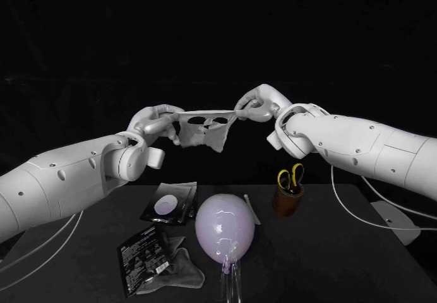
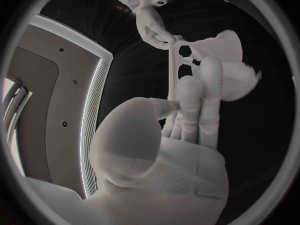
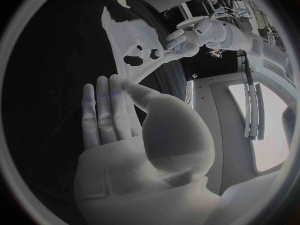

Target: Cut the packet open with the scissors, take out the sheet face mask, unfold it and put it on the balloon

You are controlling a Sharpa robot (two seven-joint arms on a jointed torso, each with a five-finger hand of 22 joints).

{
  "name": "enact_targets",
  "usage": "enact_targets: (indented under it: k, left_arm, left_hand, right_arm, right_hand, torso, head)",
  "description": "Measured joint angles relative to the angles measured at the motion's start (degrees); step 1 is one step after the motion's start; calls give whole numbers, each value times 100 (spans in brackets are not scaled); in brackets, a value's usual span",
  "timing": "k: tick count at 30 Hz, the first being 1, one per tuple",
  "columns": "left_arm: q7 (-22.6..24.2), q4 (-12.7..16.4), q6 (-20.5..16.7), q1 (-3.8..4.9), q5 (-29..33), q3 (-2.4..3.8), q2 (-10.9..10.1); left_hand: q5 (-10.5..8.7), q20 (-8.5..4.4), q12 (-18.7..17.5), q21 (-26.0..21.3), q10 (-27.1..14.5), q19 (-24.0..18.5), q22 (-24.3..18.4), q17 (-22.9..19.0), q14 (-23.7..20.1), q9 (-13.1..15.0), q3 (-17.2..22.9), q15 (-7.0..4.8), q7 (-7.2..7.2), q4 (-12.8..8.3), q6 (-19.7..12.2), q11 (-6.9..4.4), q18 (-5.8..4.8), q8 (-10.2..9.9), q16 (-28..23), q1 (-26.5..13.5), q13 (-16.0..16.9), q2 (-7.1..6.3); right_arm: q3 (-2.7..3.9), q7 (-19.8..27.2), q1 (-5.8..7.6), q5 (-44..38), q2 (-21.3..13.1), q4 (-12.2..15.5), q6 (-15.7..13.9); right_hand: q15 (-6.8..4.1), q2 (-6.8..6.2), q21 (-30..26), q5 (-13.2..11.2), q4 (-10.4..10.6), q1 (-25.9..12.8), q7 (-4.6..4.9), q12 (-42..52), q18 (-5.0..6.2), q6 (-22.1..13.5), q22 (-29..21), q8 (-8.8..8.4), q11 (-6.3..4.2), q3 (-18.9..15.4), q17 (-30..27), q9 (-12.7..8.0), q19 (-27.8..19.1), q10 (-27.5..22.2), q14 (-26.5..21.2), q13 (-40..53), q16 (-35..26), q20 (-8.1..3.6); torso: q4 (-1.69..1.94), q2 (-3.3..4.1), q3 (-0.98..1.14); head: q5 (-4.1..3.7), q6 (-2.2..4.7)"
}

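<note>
The white sheet face mask (image 1: 205,129) hangs spread out high above the table, its eye holes showing. My left hand (image 1: 156,121) pinches one upper corner and my right hand (image 1: 257,104) pinches the other. In the left wrist view the mask (image 2: 215,60) stretches from my left hand (image 2: 187,110) to the right hand (image 2: 150,20). The right wrist view shows the mask (image 3: 128,37) between my right hand (image 3: 115,110) and the left hand (image 3: 187,37). Below, the pale lilac balloon (image 1: 223,230) lies on the table. The scissors (image 1: 290,178) with yellow handles stand in a brown cup (image 1: 287,201).
A black cut packet (image 1: 143,259) lies at the front left with a crumpled grey liner (image 1: 187,274) beside it. Another black packet (image 1: 170,202) with a round pale window lies left of the balloon. The table's (image 1: 346,265) front right is bare.
</note>
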Motion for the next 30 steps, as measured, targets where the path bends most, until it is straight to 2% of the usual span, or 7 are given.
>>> enact_targets:
  k: [9,16,21,24,28,29,30]
  left_arm:
    - [-186,-46,255,108,6,9,11]
    - [-249,-59,345,133,8,12,13]
    - [-230,-47,316,137,-24,11,-23]
    - [-190,-5,249,137,-98,8,-53]
    - [-121,45,146,134,-234,7,-80]
    - [-104,53,120,132,-265,7,-85]
    - [-86,59,93,130,-295,7,-91]
  left_hand:
    - [9,0,-1,0,31,0,-36,-16,0,1,-16,0,-11,16,31,-30,-2,-30,27,0,0,0]
    - [-13,-20,-109,47,45,-21,59,-36,-20,1,-25,-21,-11,25,32,-17,-2,-65,45,0,-11,0]
    - [-14,22,-247,224,-24,-120,293,-89,-81,2,-57,-1,-33,9,113,22,-38,-143,50,52,-18,-52]
    - [-13,40,-249,583,104,-144,781,-115,-82,2,-109,0,-83,14,229,0,-39,-234,94,34,-6,-70]
    - [-13,85,-348,611,256,-579,848,-120,-497,1,-191,21,-217,33,445,-29,-41,-530,179,-11,-4,-115]
    - [-13,119,-398,228,278,-969,374,-124,-835,0,-217,69,-212,7,531,-8,-41,-620,151,16,-4,-167]
    - [-13,159,-447,-18,284,-1330,124,-147,-1209,-17,-242,124,-218,-18,585,4,-42,-699,86,30,-4,-196]
  right_arm:
    - [-3,64,-16,-342,-32,122,15]
    - [-6,79,-34,-391,-44,208,10]
    - [-6,80,-36,-250,-111,270,-26]
    - [-3,85,-36,-57,-191,374,-50]
    - [9,105,-36,283,-292,528,-65]
    - [12,112,-35,367,-318,568,-65]
    - [16,119,-32,452,-347,612,-66]
  right_hand:
    - [0,0,0,-9,0,0,3,0,-2,14,6,-5,-21,0,5,0,0,22,0,-1,0,0]
    - [0,-1,0,-11,0,-1,3,0,-3,14,5,-16,-21,-1,5,0,0,22,0,2,0,0]
    - [0,-1,0,5,0,-1,3,0,-5,13,10,-23,-20,-1,4,1,0,23,0,4,0,0]
    - [0,-1,0,6,1,-1,2,0,-5,13,11,-5,-20,-1,4,1,0,23,0,4,0,0]
    - [0,-9,0,6,1,-9,3,0,-7,11,11,-1,-19,-1,4,1,0,23,0,4,0,0]
    - [0,-9,0,6,1,-9,4,0,-7,10,14,-1,-19,-1,6,1,0,23,0,4,0,0]
    - [0,-9,0,6,1,-9,5,0,-8,8,15,-1,-19,-1,8,1,0,23,0,4,0,0]
  torso:
    - [-4,-10,3]
    - [-8,-11,5]
    - [-5,-9,5]
    - [-2,-7,3]
    - [-1,-5,1]
    - [-1,-6,0]
    - [-1,-5,0]
  head:
    - [8,2]
    - [5,44]
    - [2,48]
    - [1,49]
    - [1,65]
    - [5,67]
    - [8,68]
